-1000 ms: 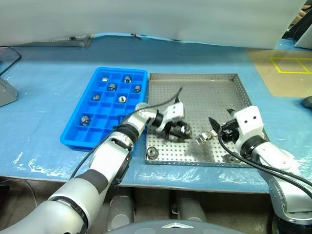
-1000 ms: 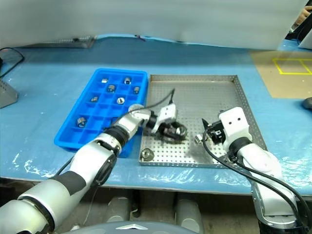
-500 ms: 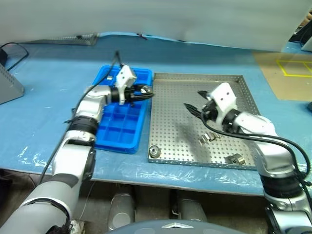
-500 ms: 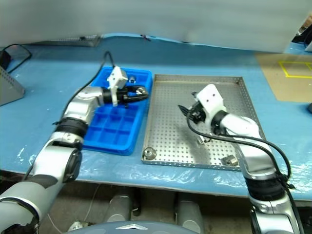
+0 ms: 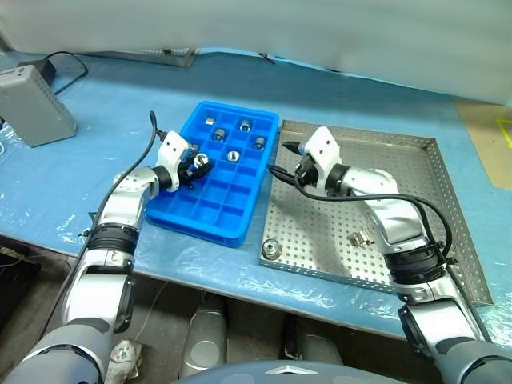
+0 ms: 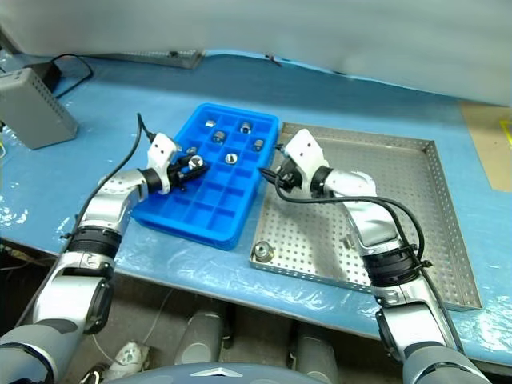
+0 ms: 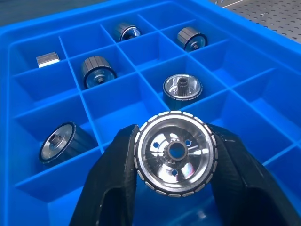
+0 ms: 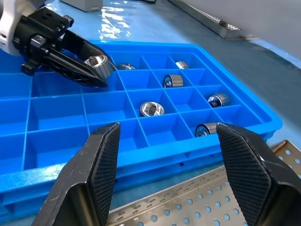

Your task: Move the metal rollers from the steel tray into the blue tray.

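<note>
Count first: you have six metal rollers resting in the blue tray [image 5: 210, 210], all in its far compartments, plus one roller [image 7: 175, 153] gripped between the fingers of your left gripper [image 5: 194, 165]. That held roller hangs just above the tray's left-hand compartments, with its flat face and dark centre hole turned back toward the left wrist camera, so its axis is tilted.

In the steel tray [image 5: 448, 210] you can count two more pieces: one roller [image 5: 271, 250] standing on end at the near left corner, hole upward, and one smaller shiny piece [image 5: 362, 237] lying near the middle; its orientation cannot be told.

Among the rollers in the blue tray, one roller [image 7: 182, 88] sits hole upward; the others lie on their sides, axes level.

Your right gripper [image 8: 165, 155] has its fingers spread wide with nothing between them. It sits over the far left edge of the steel tray, pointing toward the blue tray.

The two trays lie side by side on the blue worktop [image 5: 96, 200], blue tray on the left. A grey box [image 5: 36, 104] stands far left.
</note>
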Available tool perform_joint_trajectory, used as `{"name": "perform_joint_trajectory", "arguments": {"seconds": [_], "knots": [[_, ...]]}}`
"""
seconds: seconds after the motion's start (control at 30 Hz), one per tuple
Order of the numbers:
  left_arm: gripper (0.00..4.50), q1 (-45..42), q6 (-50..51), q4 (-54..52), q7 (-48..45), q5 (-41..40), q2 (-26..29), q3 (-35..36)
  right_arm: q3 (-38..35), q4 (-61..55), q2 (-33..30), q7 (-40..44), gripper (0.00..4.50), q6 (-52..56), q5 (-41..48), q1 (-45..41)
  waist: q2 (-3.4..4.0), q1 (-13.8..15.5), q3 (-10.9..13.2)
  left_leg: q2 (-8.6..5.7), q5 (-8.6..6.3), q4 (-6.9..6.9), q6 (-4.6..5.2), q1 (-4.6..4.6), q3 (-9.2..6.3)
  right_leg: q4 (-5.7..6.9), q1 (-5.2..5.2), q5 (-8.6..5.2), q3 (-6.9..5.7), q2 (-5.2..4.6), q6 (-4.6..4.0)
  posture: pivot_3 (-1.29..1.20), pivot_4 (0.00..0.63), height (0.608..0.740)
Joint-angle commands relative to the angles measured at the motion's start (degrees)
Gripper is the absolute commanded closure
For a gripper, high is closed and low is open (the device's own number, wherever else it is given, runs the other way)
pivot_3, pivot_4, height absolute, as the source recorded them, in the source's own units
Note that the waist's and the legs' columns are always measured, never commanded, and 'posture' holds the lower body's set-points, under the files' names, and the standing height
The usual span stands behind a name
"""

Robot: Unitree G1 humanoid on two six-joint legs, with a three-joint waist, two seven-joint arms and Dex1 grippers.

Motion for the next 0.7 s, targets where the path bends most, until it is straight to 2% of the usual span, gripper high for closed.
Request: {"name": "perform_joint_trajectory", "arguments": {"seconds": [0.03,0.43,0.63,0.7], "knots": [[2.72,-1.5,-0.6,-0.8,1.9,-0.6,0.7,0.9,-0.3,-1.3,0.1,0.3,1.12,-1.3,-0.3,-0.2,0.0,0.0,0.0,0.0,0.01,-0.01,-0.02,0.03,0.0,0.02,0.0,0.0,0.0,0.0,0.0,0.31,0.15,0.74],[2.72,-2.2,-0.6,3.6,1.0,0.2,4.5,-0.2,-0.7,-3.2,0.0,-1.7,1.12,-0.6,-2.0,2.7,-0.01,-0.3,0.0,0.08,0.23,-0.04,-0.37,-0.1,-0.01,0.72,-0.61,-0.15,0.06,0.08,-0.21,0.26,0.15,0.74],[0.78,-2.5,-2.2,4.7,0.6,1.6,2.9,-2.5,-0.9,-3.6,-0.2,-2.0,1.12,-0.5,-2.2,3.5,-0.02,-0.3,0.0,0.07,0.25,-0.01,-0.4,-0.1,-0.02,0.74,-0.6,-0.16,0.07,0.07,-0.21,0.24,0.15,0.74],[0.78,-2.6,-2.2,4.0,-0.3,0.8,2.5,-2.5,-1.2,-3.8,-0.4,-2.2,1.12,-0.4,-2.4,3.7,-0.02,-0.3,0.0,0.07,0.25,-0.02,-0.4,-0.08,-0.02,0.75,-0.59,-0.16,0.08,0.07,-0.21,0.23,0.15,0.74]]}}
